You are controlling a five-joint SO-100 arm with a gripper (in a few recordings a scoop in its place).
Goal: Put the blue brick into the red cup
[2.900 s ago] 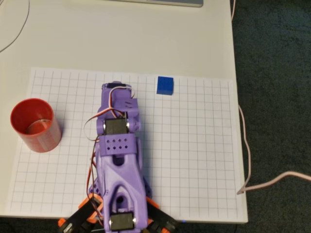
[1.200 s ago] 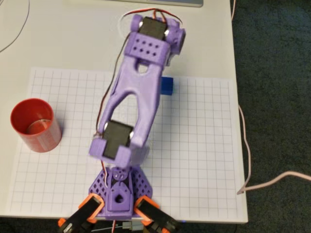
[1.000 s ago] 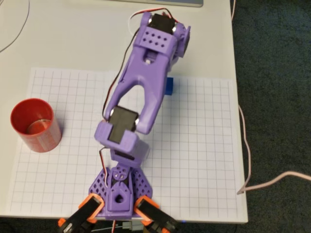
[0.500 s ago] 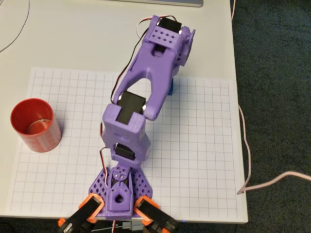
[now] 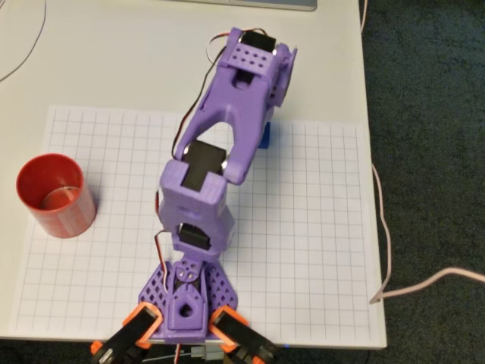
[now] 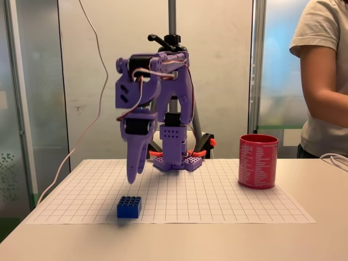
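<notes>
Blue brick (image 6: 129, 207) sits untouched on the grid sheet (image 6: 217, 201) near one edge of the surface; our pincer (image 6: 135, 173) hangs above it, fingers spread wide, holding nothing. Grasp, carry and drop all remain. We see the red cup (image 6: 258, 161) well apart toward the opposite edge, path open; a person (image 6: 325, 76) stands beyond.

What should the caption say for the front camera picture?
Purple gripper hangs above the blue brick; red cup waits on the right.
</notes>
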